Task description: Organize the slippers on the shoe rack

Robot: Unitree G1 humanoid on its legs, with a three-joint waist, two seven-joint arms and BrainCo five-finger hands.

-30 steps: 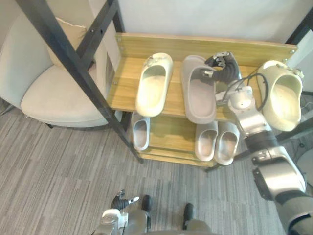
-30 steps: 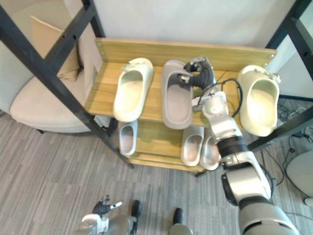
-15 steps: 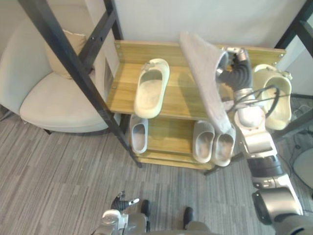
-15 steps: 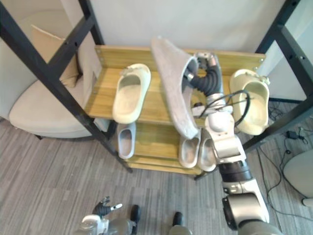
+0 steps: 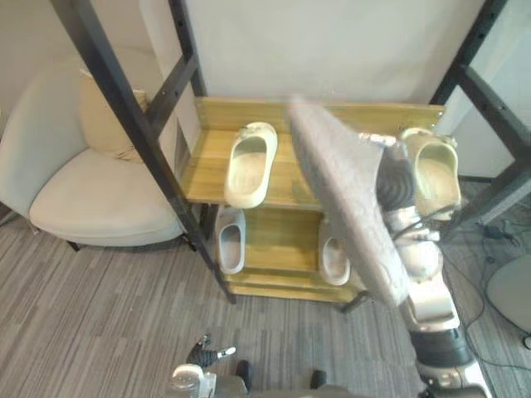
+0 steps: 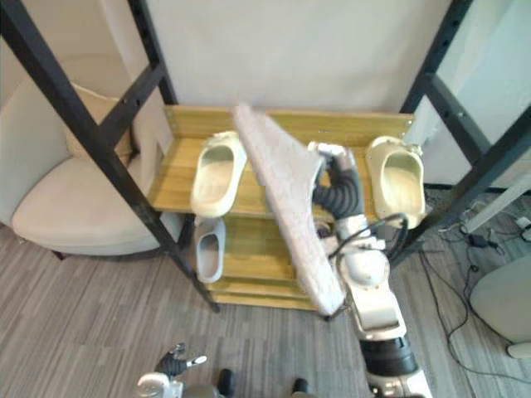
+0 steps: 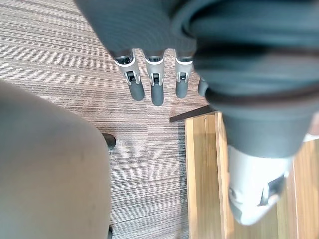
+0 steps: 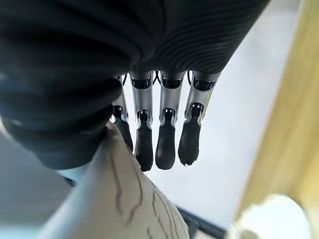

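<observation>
Lifted since a second ago: large grey rubber slipper, off the top shelf of the wooden shoe rack and swung up towards the camera, textured sole outward, heel end low, clear of the boards.

Left eye view: right hand behind the slipper's upper end, closed on its strap edge. Pale cream slipper lying on the top shelf at the left, second cream slipper at the right end. Small grey slipper on the lower shelf, another partly masked. Left hand well above the floor.

Right eye view: same layout, white armchair beside the rack.

Left wrist view: fingers straight, holding nothing, above striped grey carpet.

Right wrist view: fingertips beside the slipper's rim; thumb hidden.

Step in hand, as a judgement: carrying the grey slipper to a new place. Next: choose a free stretch of shelf, turn the sole down, lower flat, then release.

Hidden: middle of the top shelf behind the raised slipper; no matching grey slipper made out.
</observation>
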